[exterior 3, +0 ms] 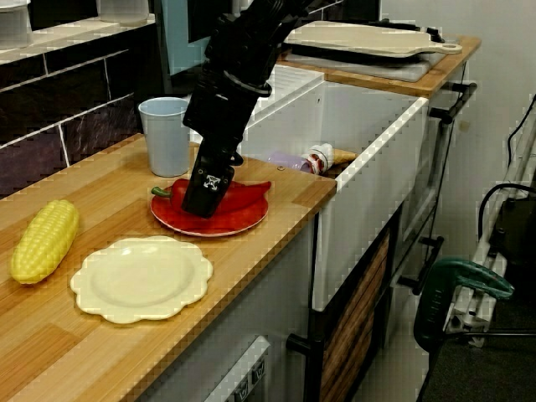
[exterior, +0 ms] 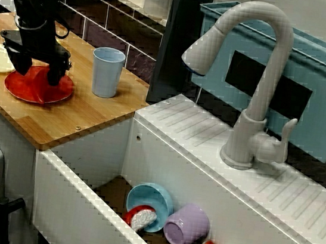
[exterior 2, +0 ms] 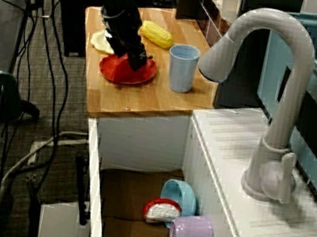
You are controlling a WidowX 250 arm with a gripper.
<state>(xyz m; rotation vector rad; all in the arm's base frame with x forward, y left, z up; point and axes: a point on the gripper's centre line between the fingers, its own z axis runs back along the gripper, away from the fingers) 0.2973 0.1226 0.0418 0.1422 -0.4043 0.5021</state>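
While low over the red plate [exterior: 65, 90], pincer [exterior: 37, 74] spread astride the red pepper [exterior 3: 247, 194].

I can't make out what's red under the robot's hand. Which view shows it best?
The view from the counter's end: a red pepper with green stem lies on the red plate, the hand over it. Both sink-side views show only red shapes under the hand.

A glossy red pepper [exterior 3: 248, 194] lies on its side, seemingly centred, on the red plate [exterior 3: 244, 224].
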